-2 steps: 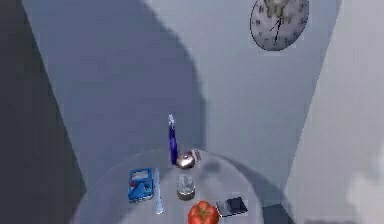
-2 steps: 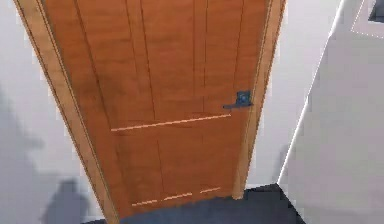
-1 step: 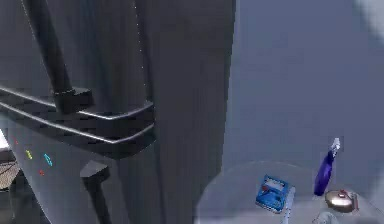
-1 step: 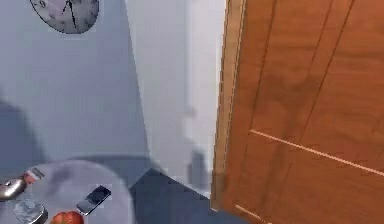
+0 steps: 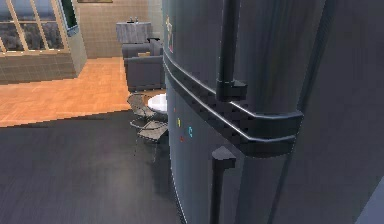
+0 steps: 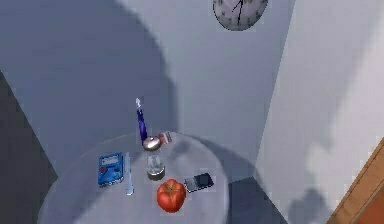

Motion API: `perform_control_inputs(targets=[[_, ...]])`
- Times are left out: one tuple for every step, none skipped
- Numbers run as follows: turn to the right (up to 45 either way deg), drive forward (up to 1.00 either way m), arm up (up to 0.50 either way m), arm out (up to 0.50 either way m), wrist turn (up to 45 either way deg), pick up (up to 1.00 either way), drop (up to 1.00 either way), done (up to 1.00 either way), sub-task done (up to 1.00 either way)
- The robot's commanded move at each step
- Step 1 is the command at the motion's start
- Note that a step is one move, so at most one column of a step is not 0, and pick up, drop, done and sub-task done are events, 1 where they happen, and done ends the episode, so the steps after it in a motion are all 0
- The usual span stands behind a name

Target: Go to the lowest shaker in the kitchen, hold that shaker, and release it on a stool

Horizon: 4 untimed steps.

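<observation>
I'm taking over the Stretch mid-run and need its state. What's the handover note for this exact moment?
Things: a small clear shaker-like thing stands on the round table, near a blue candle and a red fruit. Whether it is the lowest shaker I cannot tell.
Done: the robot is alongside that table.
Left: hold the shaker, find a stool, release it there.

1. You see a small clear shaker-like thing (image 6: 160, 143) with a silvery domed top, standing upright on the round grey table (image 6: 75, 195), toward its far side.
2. It stands just beside the upright blue stick (image 6: 141, 122) (touching or not, you cannot tell).
</observation>
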Motion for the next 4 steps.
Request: perform_control_inputs(targets=[[0.0,0.0,0.5,0.0,0.0,0.0,0.0,0.0,0.0],[0.0,0.0,0.38,0.0,0.0,0.0,0.0,0.0,0.0],[0.0,0.0,0.0,0.28,0.0,0.0,0.0,0.0,0.0],[0.0,0.0,0.0,0.0,45.0,0.0,0.0,0.0,0.0]])
